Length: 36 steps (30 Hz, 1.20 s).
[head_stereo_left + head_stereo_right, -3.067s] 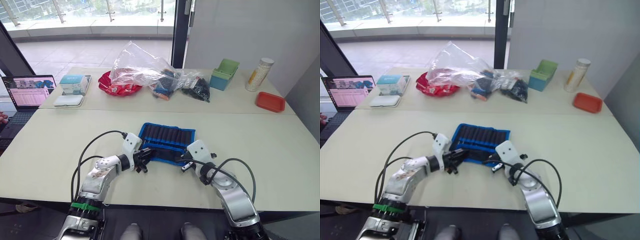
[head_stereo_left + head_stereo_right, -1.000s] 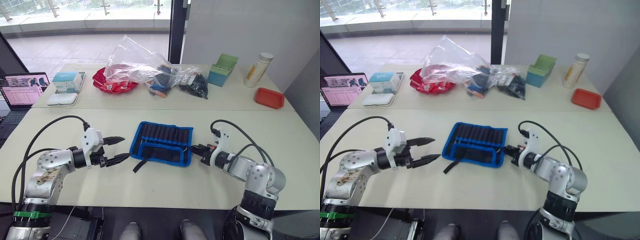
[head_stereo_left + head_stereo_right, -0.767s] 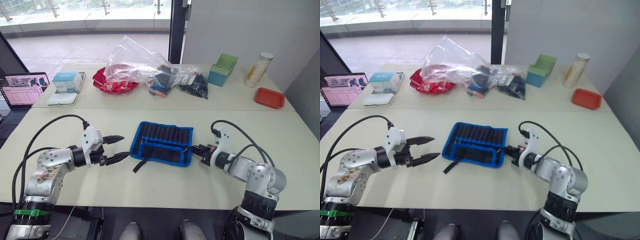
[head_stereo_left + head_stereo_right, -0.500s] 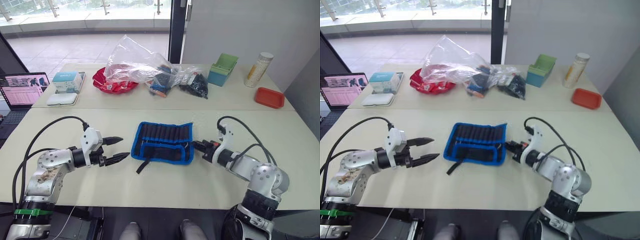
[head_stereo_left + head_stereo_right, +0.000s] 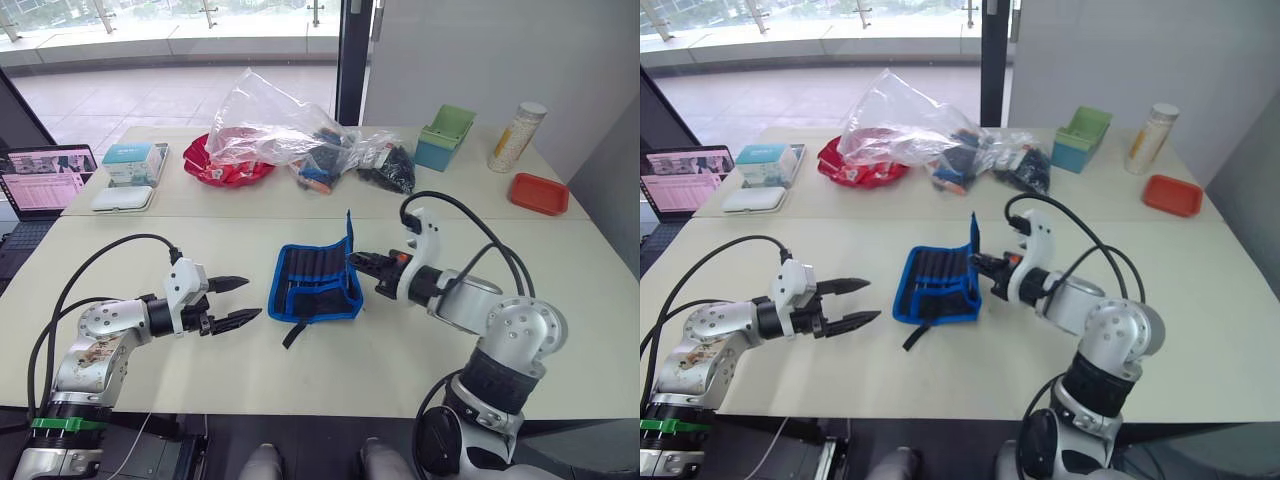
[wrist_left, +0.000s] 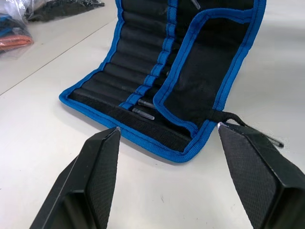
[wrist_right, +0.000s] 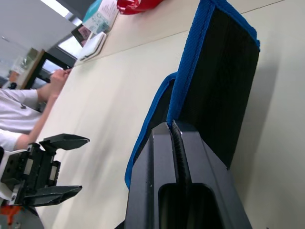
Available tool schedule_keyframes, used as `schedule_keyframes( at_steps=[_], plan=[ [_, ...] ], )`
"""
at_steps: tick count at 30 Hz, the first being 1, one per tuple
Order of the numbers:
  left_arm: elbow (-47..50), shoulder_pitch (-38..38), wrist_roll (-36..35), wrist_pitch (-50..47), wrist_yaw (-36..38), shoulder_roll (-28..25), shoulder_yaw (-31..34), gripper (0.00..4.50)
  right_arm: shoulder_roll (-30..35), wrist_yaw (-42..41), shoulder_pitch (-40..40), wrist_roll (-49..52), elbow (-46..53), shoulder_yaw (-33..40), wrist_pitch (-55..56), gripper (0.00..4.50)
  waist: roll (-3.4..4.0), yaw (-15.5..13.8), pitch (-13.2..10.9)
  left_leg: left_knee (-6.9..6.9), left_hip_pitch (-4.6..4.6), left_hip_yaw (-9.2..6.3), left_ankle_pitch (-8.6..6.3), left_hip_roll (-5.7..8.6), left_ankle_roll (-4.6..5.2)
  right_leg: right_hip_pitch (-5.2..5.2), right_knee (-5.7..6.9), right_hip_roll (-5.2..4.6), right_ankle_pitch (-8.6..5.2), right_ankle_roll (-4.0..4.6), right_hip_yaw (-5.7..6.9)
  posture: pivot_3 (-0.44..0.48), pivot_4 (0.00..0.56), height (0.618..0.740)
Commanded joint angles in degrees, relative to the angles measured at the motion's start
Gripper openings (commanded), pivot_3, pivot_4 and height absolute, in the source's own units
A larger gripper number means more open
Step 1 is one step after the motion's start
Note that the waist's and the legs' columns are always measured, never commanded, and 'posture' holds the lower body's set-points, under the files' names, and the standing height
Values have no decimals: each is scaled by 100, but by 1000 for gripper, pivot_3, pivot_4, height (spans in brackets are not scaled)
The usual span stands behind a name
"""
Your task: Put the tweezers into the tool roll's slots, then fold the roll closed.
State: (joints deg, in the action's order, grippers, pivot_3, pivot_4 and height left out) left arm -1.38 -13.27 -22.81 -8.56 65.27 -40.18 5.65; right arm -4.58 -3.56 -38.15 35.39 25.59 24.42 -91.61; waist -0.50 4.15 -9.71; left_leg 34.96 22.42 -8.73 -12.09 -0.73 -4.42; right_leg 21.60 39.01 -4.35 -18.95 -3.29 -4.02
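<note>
The right gripper (image 5: 358, 262), its black fingers pressed together on the right end of the tool roll (image 5: 315, 284), holds that end lifted upright off the desk (image 5: 560, 300), so the blue-bordered flap stands on edge above the part that lies flat. The right arm bends at the elbow near the desk's front edge and reaches back across toward the middle, the forearm level and the wrist turned inward, a black cable looping over it. In the right wrist view the two fingers (image 7: 167, 157) meet on the fabric with no gap showing between them. The left gripper (image 5: 240, 300) waits just beside the roll's left end, clear of it, its jaws spread wide and pointing at the roll; the left arm stretches forward from the front left of the desk with the forearm low over the surface. The roll lies near the middle of the desk's front half, its thin black strap (image 5: 293, 334) trailing toward the front edge. The left wrist view looks into the open inner face, where the slots (image 6: 138, 62) run in a row beside the blue centre stripe and the blunt ends of the tweezers (image 6: 143, 113) poke out of two pockets. A clear plastic bag (image 5: 275, 125) sits along the far edge
</note>
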Motion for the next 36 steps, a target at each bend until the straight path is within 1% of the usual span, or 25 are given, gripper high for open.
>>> schedule_keyframes(
  at_steps=[1,5,9,11,14,18,20,23,26,27,29,30,33,36],
  plan=[
    [43,-22,-35,107,39,-32,58,3468,-69,300,-19,-371,15,-583,383,41,0,1,0,1,3,0,0,0,0,4,1,0,0,0,0,0,150,740],
    [48,2,-39,115,64,-32,72,3468,-223,497,162,-736,-266,-1114,867,41,-1,20,0,1,27,3,6,-1,-8,42,15,0,1,2,-1,0,150,740],
    [11,28,-33,153,112,-39,84,3468,-442,669,328,-1208,-1060,-1881,1733,41,-1,89,1,1,42,3,18,-1,-21,61,28,0,4,6,-1,0,150,740],
    [-6,29,-34,168,127,-43,90,3468,-303,675,466,-1437,-1363,-2314,2033,41,-1,125,1,-1,42,2,22,-1,-19,61,29,1,4,7,0,0,150,740],
    [-57,25,-26,204,150,-52,89,3468,-282,610,591,-1606,-1803,-2666,2460,41,-3,139,2,1,43,1,22,0,-18,60,30,-1,4,7,0,0,150,740],
    [-83,16,-11,223,163,-59,86,3468,-151,376,781,-1850,-2389,-3338,2761,41,-9,182,6,1,29,3,24,-7,-17,56,34,4,8,13,0,0,150,740],
    [-85,12,-1,230,150,-55,85,3468,-189,332,886,-1912,-2692,-3378,2888,41,-14,213,10,-2,18,5,27,-11,-13,53,40,8,9,16,0,0,150,740],
    [-62,19,2,223,129,-52,86,3468,-269,352,935,-1953,-2842,-3183,3095,41,-33,265,22,-19,-27,13,27,-20,-12,24,42,12,9,16,0,0,150,740],
    [-19,42,-11,199,105,-55,101,3468,-223,214,851,-1823,-2600,-2971,3251,872,-32,256,21,-23,-59,13,26,-26,-12,-14,32,18,7,17,1,0,150,740],
    [3,52,-17,187,96,-57,106,3468,-211,186,822,-1789,-2538,-2917,3271,1255,-32,245,21,-22,-61,11,26,-26,-12,-21,30,18,7,17,1,0,150,740],
    [9,63,-24,172,89,-68,119,3468,-11,-122,682,-1573,-2230,-2812,3157,1838,-32,206,21,-19,-60,10,26,-23,-12,-29,20,16,7,17,1,0,150,740],
    [4,56,-50,127,81,-70,133,3468,228,-404,608,-1423,-1959,-2772,3091,2199,-30,176,19,-17,-58,10,26,-23,-12,-29,16,16,7,17,0,0,150,740],
    [-22,-2,-147,-121,22,-57,150,3468,882,-1120,464,-1119,-1416,-2714,3128,2199,-23,94,8,-12,-38,8,26,-18,-12,-22,9,12,7,17,1,0,150,740],
    [31,-76,-446,-692,-73,18,194,3468,1221,-1728,317,-668,-1296,-2389,3345,2199,-25,58,4,-8,-8,-1,26,-6,-12,-4,4,5,8,17,1,0,150,740]
  ],
)
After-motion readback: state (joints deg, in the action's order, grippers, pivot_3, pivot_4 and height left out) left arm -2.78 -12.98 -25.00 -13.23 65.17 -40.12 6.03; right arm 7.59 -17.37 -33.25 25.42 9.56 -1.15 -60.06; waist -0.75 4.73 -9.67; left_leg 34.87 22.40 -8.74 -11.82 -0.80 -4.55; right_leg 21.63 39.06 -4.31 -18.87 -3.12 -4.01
